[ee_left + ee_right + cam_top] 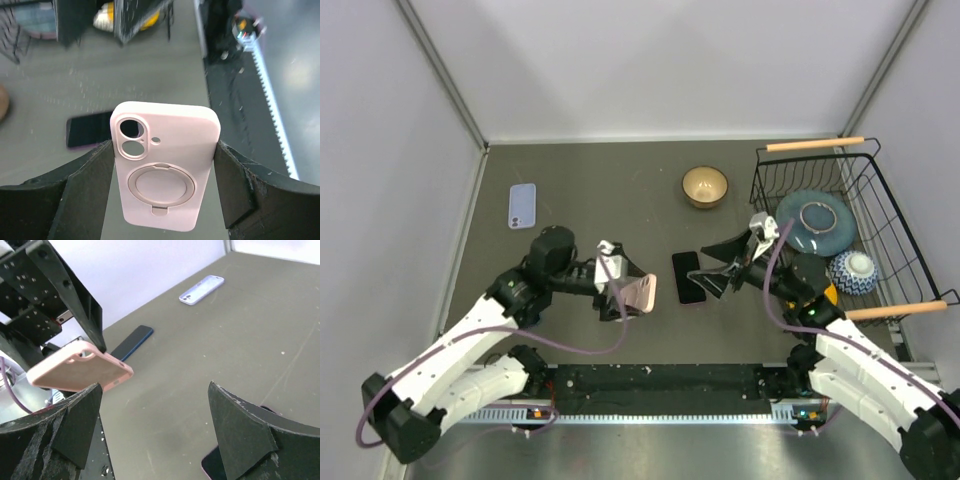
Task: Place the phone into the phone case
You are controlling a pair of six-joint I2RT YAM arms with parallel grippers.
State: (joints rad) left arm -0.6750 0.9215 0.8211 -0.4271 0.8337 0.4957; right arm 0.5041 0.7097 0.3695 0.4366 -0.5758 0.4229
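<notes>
The pink phone case (165, 165) is held off the table with its back, ring stand and camera cut-outs facing the left wrist camera. My left gripper (625, 290) is shut on its two long edges. The phone (688, 277), black with a pinkish rim, lies flat on the table just right of the case; it also shows behind the case as the phone (89, 132). My right gripper (716, 266) hovers over the phone's right side, open and with nothing between its fingers. In the right wrist view only a corner of the phone (212, 469) shows by the right finger.
A light blue case (522, 205) lies at the far left. A tan bowl (705, 186) sits at the back, and a wire basket (880, 190) on the right holds a blue plate and a patterned bowl. A dark, blue-edged phone (132, 342) lies beyond the pink case.
</notes>
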